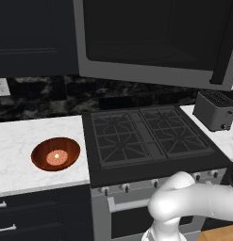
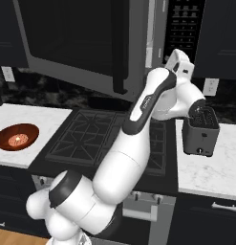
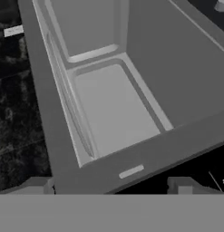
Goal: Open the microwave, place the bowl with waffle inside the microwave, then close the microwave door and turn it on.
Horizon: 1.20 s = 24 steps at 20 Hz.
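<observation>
White arm (image 2: 134,143) links are filling the foreground of the right base view, rising from the lower left and bending up toward the microwave (image 2: 157,43) mounted above the stove (image 1: 146,136). Its door (image 1: 155,37) is standing swung open over the burners, its long black handle bar (image 2: 120,48) hanging at the free edge, and the light grey interior (image 3: 109,104) is lying open just ahead of the hand camera. At the bottom of the hand view the gripper (image 3: 111,185) is sitting with its jaws spread wide and gripping nothing. On the white marble bench (image 1: 23,141) left of the stove, the reddish-brown bowl (image 1: 55,154) is resting upright, well apart from the arm, with the small waffle (image 1: 56,157) lying in its middle. A grey toaster (image 1: 214,110) is standing on the bench right of the stove.
</observation>
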Motion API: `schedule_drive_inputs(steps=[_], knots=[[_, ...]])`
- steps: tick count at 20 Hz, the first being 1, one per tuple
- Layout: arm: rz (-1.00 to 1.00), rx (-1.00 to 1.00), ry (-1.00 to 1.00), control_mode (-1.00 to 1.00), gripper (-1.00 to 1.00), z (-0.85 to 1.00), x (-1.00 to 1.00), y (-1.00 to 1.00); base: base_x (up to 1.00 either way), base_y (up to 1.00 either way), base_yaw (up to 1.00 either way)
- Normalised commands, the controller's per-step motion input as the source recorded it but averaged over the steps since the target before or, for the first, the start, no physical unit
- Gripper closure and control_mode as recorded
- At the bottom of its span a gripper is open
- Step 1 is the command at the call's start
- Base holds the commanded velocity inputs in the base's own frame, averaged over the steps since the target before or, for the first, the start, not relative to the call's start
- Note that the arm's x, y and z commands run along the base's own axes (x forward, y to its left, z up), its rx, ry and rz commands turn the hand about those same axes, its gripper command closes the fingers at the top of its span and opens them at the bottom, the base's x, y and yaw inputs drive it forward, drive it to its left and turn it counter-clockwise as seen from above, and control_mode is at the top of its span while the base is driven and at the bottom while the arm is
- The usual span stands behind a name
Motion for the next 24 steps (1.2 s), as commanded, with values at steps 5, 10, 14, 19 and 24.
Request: schedule_drive_inputs(steps=[5,10,14,19,24], knots=[[0.25,0.00,-0.10,-1.00,-1.00,0.06,-0.31,0.04,0.00,0.00,0.00],[0.21,-0.03,-0.01,-1.00,-1.00,0.25,-0.56,0.34,0.00,0.00,0.00],[0.18,-0.09,0.00,-1.00,-1.00,0.40,-0.11,0.71,0.00,0.00,0.00],[0.19,-0.10,0.00,-1.00,-1.00,0.28,-0.16,0.76,0.00,0.00,0.00],[0.30,-0.07,0.00,-1.00,-1.00,0.05,-0.87,0.64,0.00,0.00,0.00]])
